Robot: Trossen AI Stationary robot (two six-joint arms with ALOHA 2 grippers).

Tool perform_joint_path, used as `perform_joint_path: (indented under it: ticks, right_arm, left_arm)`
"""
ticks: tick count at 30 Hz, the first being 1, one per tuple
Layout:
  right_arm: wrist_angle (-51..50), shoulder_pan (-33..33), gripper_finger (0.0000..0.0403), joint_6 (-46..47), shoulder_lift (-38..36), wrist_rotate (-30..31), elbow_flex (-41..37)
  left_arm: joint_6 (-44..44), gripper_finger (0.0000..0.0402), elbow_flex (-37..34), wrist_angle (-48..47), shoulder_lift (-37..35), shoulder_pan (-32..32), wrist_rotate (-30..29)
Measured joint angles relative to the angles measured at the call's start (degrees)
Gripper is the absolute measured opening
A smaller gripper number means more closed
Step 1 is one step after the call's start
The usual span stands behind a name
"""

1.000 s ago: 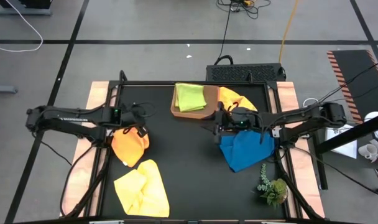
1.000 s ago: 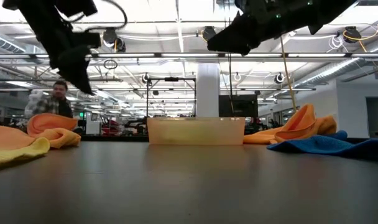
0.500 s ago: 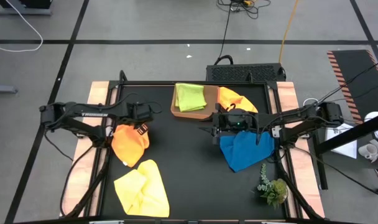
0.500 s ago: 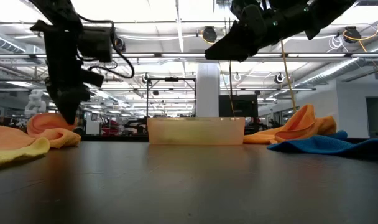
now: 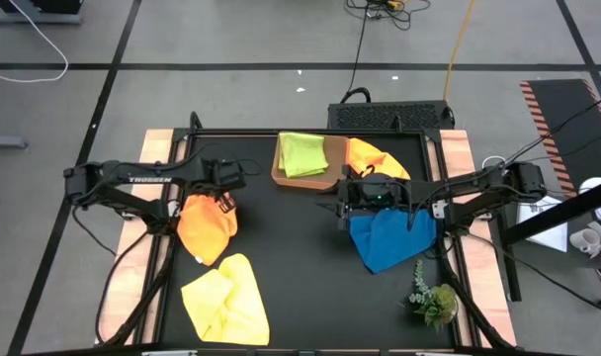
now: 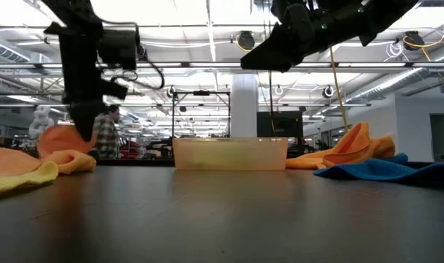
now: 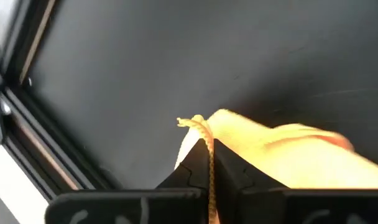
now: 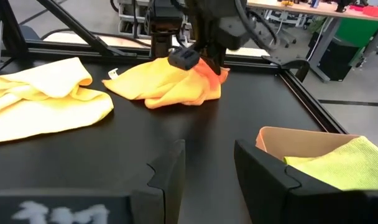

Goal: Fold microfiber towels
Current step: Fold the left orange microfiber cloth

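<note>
We see the left end effector down at the top edge of the orange towel on the left side of the black surface. In the left wrist view its fingers are pinched narrow on a thin fold of that orange towel. In the low view the cloth edge is lifted a bit under the left arm.

The yellow towel lies crumpled near the front left, just beside the orange one, possibly touching it; we cannot tell.

The right end effector hangs above the surface mid-right, just by the left edge of the blue towel. In the right wrist view its fingers stand partly apart with nothing between them.

The lime green towel sits folded in the brown tray at the back centre. A second orange towel is bunched just right of the tray, touching it.

A green plant sprig lies near the front right corner.

Writing: white lettering runs along the left arm in the high view, and it reads "TROSSEN". No other labels are readable.

A person in a plaid shirt shows in the room behind, in the low view.
</note>
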Motion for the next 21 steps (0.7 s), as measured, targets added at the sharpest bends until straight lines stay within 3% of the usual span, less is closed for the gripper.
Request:
perform_joint_path:
  ticks: [6, 14, 21]
  right_arm:
    - [0.7, 0.0, 0.0130, 0.9, 0.0, -0.2, 0.0]
    - [3.3, 2.1, 0.0130, 0.7, 0.0, -0.2, 0.0]
    - [4.6, 3.9, 0.0130, 0.3, 0.0, -0.2, 0.1]
  left_arm:
    - [5.8, 0.0003, 14.4, 0.3, -2.4, -6.2, 1.2]
    - [18.9, 0.0002, 37.0, 1.7, -2.6, -19.9, 0.3]
    - [26.2, 0.0001, 47.5, 1.8, -2.6, -33.4, 0.8]
